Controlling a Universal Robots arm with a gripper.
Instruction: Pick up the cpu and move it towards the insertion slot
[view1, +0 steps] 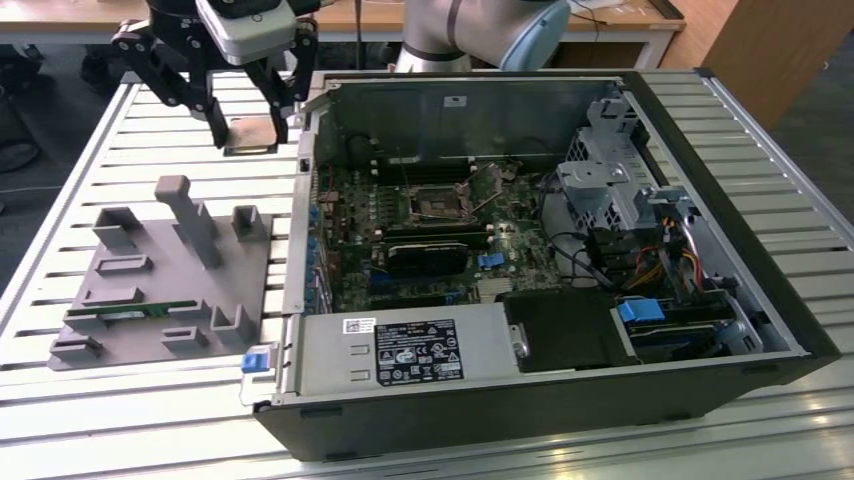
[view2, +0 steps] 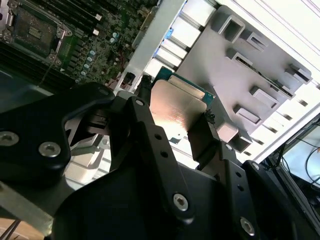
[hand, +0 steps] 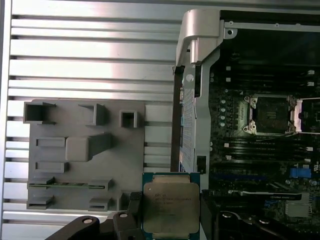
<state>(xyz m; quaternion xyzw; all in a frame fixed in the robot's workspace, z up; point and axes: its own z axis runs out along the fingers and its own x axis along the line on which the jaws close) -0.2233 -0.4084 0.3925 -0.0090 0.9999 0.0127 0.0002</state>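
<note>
Silver cpu (hand: 170, 209) sat clamped flat between the gripper (view1: 250, 137) jaws, held above the bench beside the open case; the slot (view1: 439, 201) lay inside, toward the exterior view's right

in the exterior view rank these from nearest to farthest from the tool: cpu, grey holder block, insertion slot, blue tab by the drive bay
1. The cpu, held between the fingers of the tool.
2. The grey holder block, on the slatted table toward the exterior view's left.
3. The insertion slot, on the board inside the open case.
4. The blue tab, at the case's near side on the exterior view's right.
</note>
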